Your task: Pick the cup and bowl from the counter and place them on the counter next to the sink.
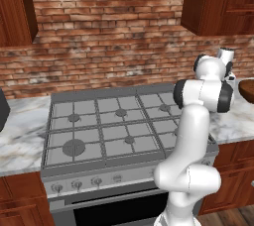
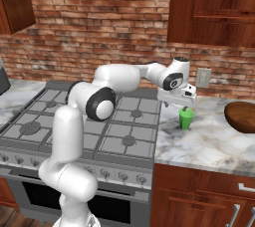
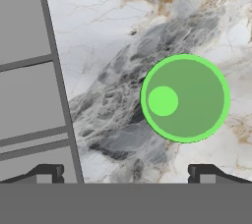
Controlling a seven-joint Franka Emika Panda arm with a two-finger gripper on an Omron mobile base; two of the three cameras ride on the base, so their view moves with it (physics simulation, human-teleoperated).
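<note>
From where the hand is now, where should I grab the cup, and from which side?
Take the cup by its rim and upper wall, coming straight down from above. It stands upright on the counter with no handle and a plain round wall, so any pinch across it should work. The open hand hangs just above it, a little off-centre toward the stove; centre over the cup before lowering.

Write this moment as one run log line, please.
gripper: open, above cup | cup: upright on counter, beside stove | bowl: on counter, untouched
</note>
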